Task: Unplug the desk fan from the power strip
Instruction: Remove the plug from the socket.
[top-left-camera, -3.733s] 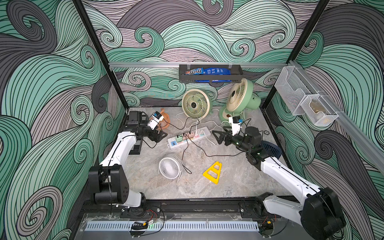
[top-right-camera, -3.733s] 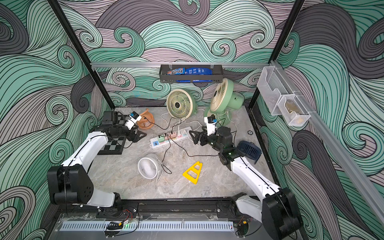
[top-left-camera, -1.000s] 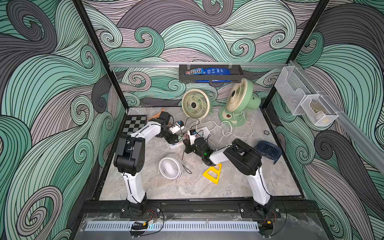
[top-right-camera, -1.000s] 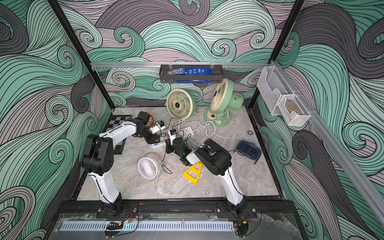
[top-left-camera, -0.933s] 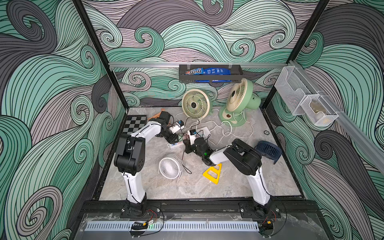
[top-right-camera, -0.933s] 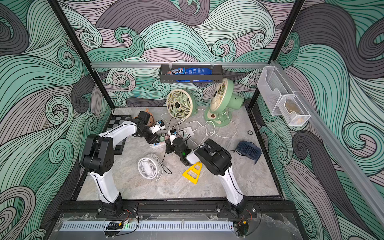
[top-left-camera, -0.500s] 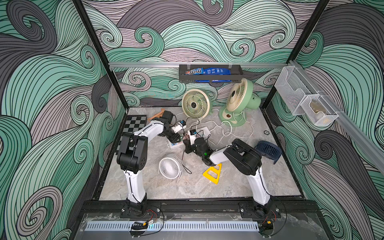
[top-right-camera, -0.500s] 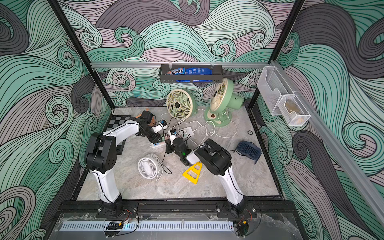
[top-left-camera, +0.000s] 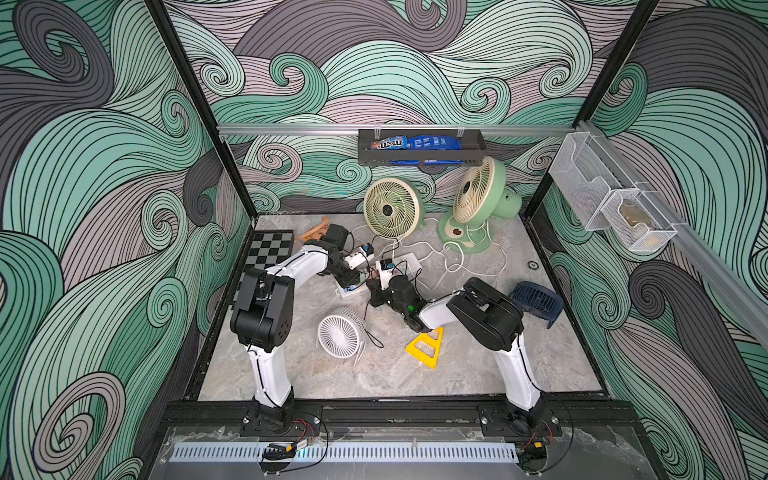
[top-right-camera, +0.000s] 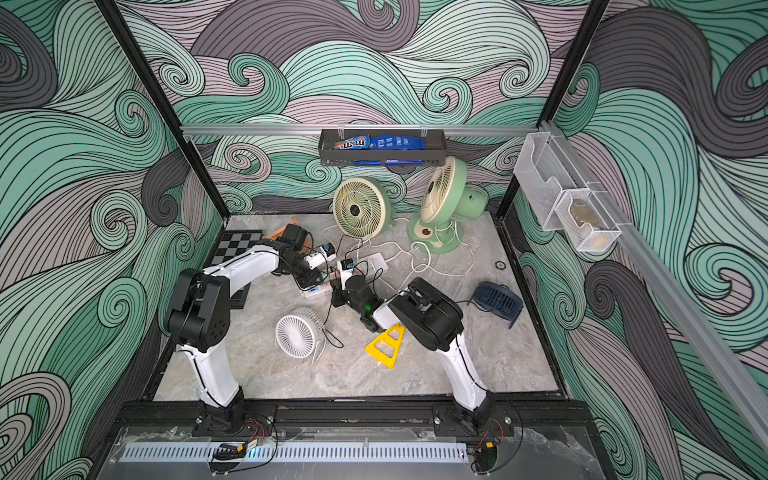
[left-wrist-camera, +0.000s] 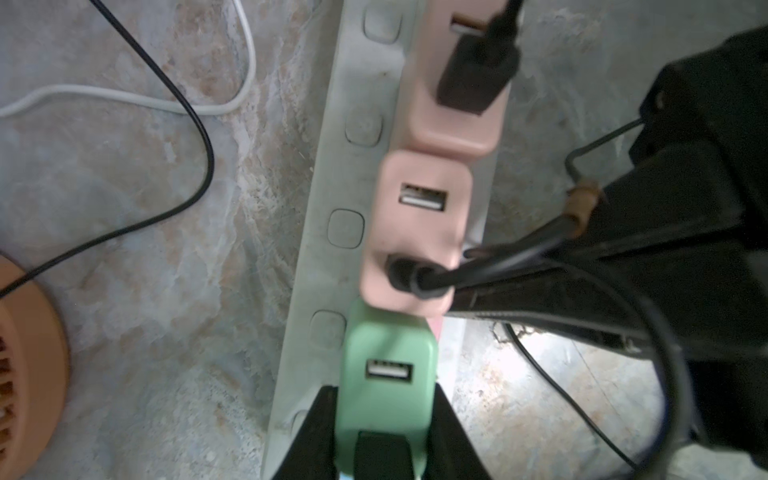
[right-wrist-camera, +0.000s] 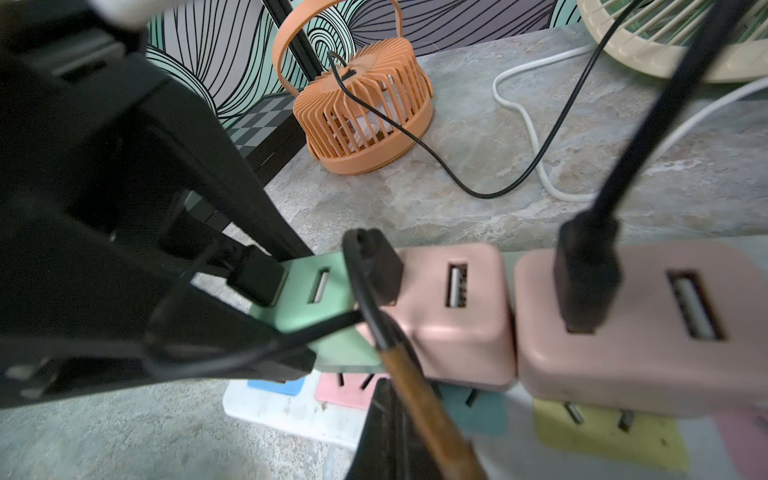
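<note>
While green adapter (left-wrist-camera: 386, 361) is clamped by left claw (left-wrist-camera: 384, 415) (bracing), cable (left-wrist-camera: 494, 258) pinched by right claw (right-wrist-camera: 395, 419) should be drawn straight out.

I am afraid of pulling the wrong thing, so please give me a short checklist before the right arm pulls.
1. The left fingers clamp the green adapter, steadying the power strip: ok.
2. The right fingers are shut on the black cable: ok.
3. Its plug sits in the green adapter, not yet out: ok.
4. Where this cable leads: cannot tell.
5. The neighbouring black plug is apart from all fingers: ok.
</note>
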